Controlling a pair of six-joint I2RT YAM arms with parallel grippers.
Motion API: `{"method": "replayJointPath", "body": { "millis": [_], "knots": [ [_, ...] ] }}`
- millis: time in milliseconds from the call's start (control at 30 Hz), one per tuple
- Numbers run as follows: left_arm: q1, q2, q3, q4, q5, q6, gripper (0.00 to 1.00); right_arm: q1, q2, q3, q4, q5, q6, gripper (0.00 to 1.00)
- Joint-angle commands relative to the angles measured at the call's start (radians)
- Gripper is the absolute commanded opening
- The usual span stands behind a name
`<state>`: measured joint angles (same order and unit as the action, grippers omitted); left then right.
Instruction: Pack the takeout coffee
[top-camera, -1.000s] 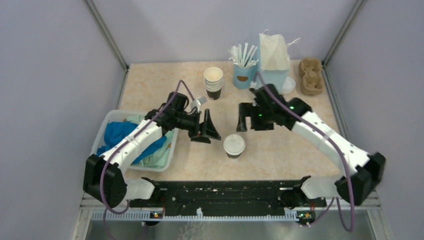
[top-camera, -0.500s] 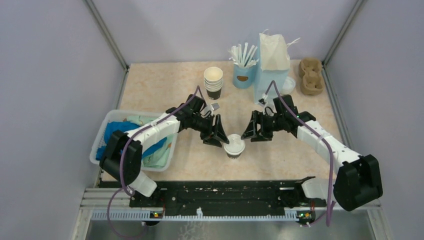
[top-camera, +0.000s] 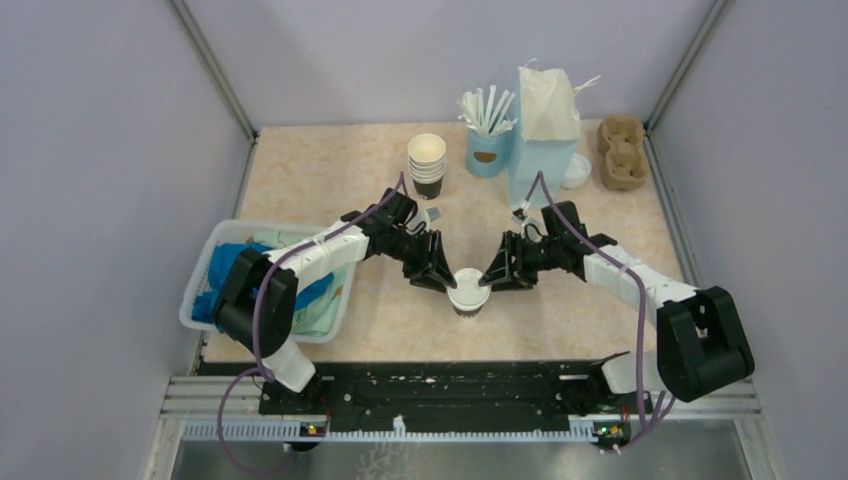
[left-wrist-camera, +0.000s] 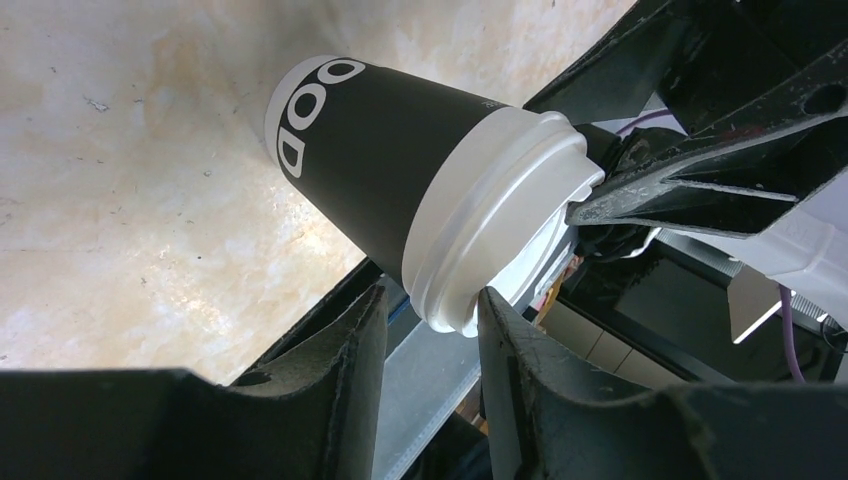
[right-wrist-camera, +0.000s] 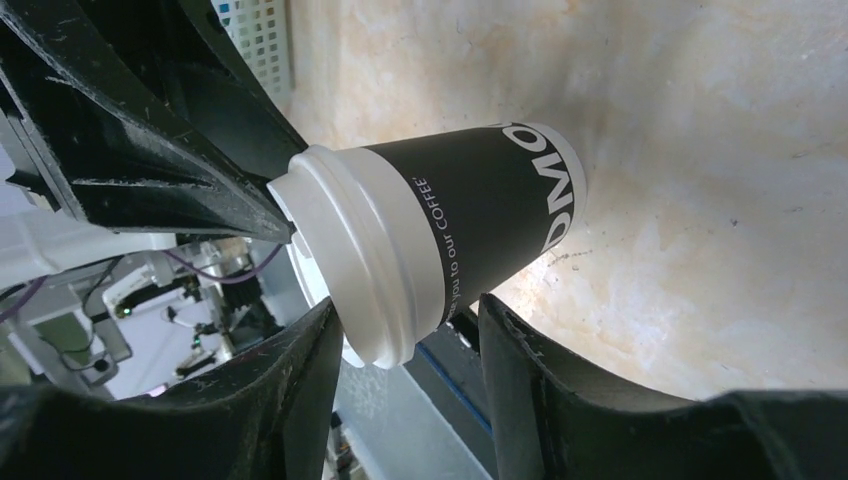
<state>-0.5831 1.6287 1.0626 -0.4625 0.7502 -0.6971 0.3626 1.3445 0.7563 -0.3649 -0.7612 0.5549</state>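
The takeout coffee (top-camera: 468, 292) stands upright near the table's front middle, a dark cup with a white lid. My left gripper (top-camera: 440, 277) reaches it from the left and my right gripper (top-camera: 495, 275) from the right, both at lid height. In the left wrist view the left gripper (left-wrist-camera: 434, 296) straddles the lid's rim (left-wrist-camera: 500, 215); one finger touches the lid and a gap shows at the other. In the right wrist view the right gripper (right-wrist-camera: 410, 305) straddles the takeout coffee (right-wrist-camera: 440, 225) at its rim; one finger is against the lid top, the other just off the cup wall.
Along the back stand a stack of lidless cups (top-camera: 427, 165), a light blue cup of white sticks (top-camera: 487, 145), a paper bag (top-camera: 547, 115) and a brown cup carrier (top-camera: 621, 150). A white basket (top-camera: 205, 262) of blue cloths sits at the left.
Both grippers swung inward and down from the middle of the table to the cup's lid, and their jaws narrowed from wide open. The cup has not moved.
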Motion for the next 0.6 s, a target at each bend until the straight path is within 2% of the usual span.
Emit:
{"method": "replayJointPath", "body": {
  "millis": [0,133,233,333,567],
  "knots": [
    [-0.004,0.020,0.005,-0.017,-0.056,0.037,0.43,-0.022,0.019,-0.058,0.089,0.049,0.056,0.50],
    [-0.003,0.028,0.005,-0.028,-0.068,0.047,0.42,-0.033,-0.061,-0.025,0.039,0.007,0.055,0.60],
    [-0.004,0.031,0.018,-0.043,-0.078,0.056,0.42,-0.117,-0.144,-0.054,0.069,-0.079,0.089,0.68],
    [-0.003,0.032,0.022,-0.044,-0.075,0.056,0.42,-0.186,-0.177,-0.125,0.114,-0.154,0.110,0.67],
    [-0.004,0.027,0.033,-0.051,-0.052,0.057,0.42,-0.164,-0.104,-0.100,0.097,-0.195,0.041,0.58]
  ]
}}
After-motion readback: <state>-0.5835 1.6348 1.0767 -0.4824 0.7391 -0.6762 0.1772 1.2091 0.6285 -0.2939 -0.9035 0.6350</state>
